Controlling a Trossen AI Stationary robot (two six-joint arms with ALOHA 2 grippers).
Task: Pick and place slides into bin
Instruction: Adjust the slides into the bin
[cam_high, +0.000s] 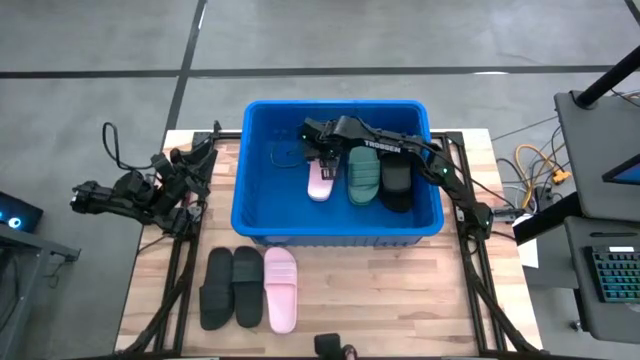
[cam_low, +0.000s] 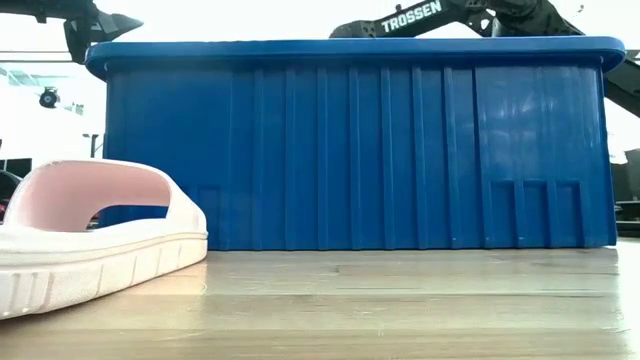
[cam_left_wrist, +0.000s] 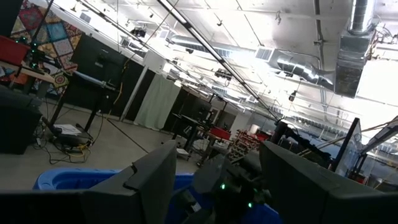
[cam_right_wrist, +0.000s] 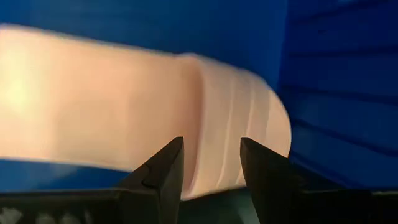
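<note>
A large rectangular bright blue plastic bin (cam_high: 262, 170) with ribbed walls is seen at the centre of the high view, set on the pale wooden surface (cam_high: 400, 295). Inside it, three rubber slide sandals are laid side by side: a pale pink slide (cam_high: 320, 182) at the left, a dark green slide (cam_high: 362, 177) in the middle and a black slide (cam_high: 397, 186) at the right.

The right tool (cam_high: 322, 150) is reached over the bin from the right of the frame and is held just above the upper end of the pale pink slide. In the right wrist view its two dark fingers (cam_right_wrist: 163, 168) are spread, and the ribbed strap of the pink sandal (cam_right_wrist: 211, 124) is seen beyond the gap, against the blue bin wall (cam_right_wrist: 336, 93); nothing is pinched.

Below the bin, in the lower left part of the high view, two black slides (cam_high: 232, 287) and a second pale pink slide (cam_high: 280, 288) are lined up on the surface. This pink slide (cam_low: 90, 235) fills the lower left of the low view, in front of the bin (cam_low: 400, 150).

The left tool (cam_high: 85, 199) is parked just left of the bin in the high view, over the surface's upper left corner; in the left wrist view its fingers (cam_left_wrist: 152, 180) are shown spread apart.
</note>
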